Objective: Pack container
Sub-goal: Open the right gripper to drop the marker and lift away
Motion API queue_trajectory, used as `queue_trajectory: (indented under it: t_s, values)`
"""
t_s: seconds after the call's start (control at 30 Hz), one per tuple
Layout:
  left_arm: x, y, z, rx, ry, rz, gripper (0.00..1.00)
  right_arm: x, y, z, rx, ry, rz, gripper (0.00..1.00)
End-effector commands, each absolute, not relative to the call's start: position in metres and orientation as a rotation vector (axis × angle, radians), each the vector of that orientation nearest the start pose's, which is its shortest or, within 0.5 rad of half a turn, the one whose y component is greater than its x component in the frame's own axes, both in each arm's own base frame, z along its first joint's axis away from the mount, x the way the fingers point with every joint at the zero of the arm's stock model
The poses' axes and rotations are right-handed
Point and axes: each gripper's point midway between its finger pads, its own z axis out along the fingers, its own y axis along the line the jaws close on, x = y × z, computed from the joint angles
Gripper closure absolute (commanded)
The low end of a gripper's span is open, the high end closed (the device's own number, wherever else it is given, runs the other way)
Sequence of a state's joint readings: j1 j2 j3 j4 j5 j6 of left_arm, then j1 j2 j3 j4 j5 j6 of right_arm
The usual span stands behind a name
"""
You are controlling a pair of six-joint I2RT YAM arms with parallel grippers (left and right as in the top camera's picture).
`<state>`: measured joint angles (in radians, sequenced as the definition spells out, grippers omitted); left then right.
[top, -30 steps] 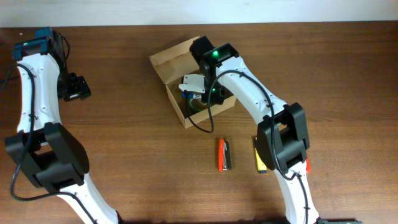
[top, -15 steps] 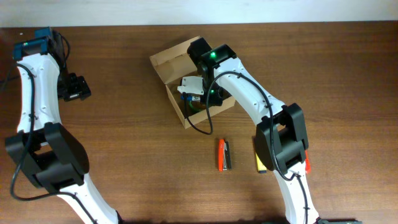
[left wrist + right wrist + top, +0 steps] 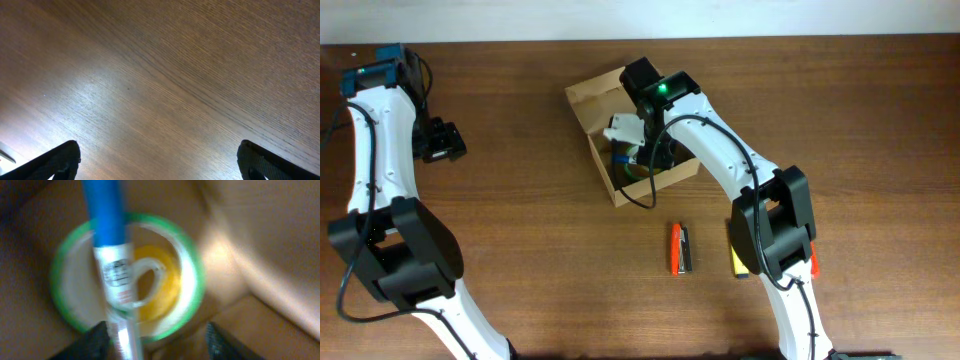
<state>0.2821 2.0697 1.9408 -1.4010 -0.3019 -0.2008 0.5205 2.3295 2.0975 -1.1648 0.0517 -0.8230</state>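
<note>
The container (image 3: 588, 100) is a brown cardboard box with its flap open, at the table's centre back. My right gripper (image 3: 638, 155) reaches down into it. In the right wrist view its jaws (image 3: 157, 340) stand apart over the box floor (image 3: 260, 320). A blue-capped white pen-like tube (image 3: 109, 225) lies across a green-rimmed tape roll (image 3: 189, 265) with a yellow core, its lower end beside the left finger (image 3: 95, 342), not clamped. My left gripper (image 3: 442, 142) hovers far left, open (image 3: 160, 162) over bare wood.
An orange and black stapler (image 3: 679, 248) lies in front of the box. A yellow item (image 3: 739, 259) and a red item (image 3: 813, 266) lie by the right arm's base. The table's back edge runs just behind the box.
My right gripper's jaws went from shut to apart inside the box, and the wrist turned a little. The box's flap shifted slightly. The left arm stayed put.
</note>
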Motion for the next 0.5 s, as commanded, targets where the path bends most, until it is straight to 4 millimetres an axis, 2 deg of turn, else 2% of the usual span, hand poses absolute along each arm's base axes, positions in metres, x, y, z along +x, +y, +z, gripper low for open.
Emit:
queue_trajectory:
  t_s: [0.0,0.07,0.23,0.37,0.47]
  values:
    - [0.375,0.162,0.135,-0.726,2.996,0.465,0.00,0.452,0.233,0.094,-1.657,2.362,-0.245,0.30]
    - [0.375,0.162,0.135,-0.726,2.996,0.466,0.00,0.457,0.232,0.111,-1.585,2.352,-0.262,0.26]
    - [0.375,0.162,0.135,-0.726,2.996,0.465,0.00,0.467,0.234,0.162,-1.326,2.330,-0.225,0.25]
    - [0.375,0.162,0.135,-0.726,2.996,0.465,0.00,0.471,0.231,0.217,-1.059,2.300,-0.161,0.22]
    - [0.375,0.162,0.135,-0.726,2.996,0.465,0.00,0.468,0.217,0.261,-0.890,2.264,-0.126,0.22]
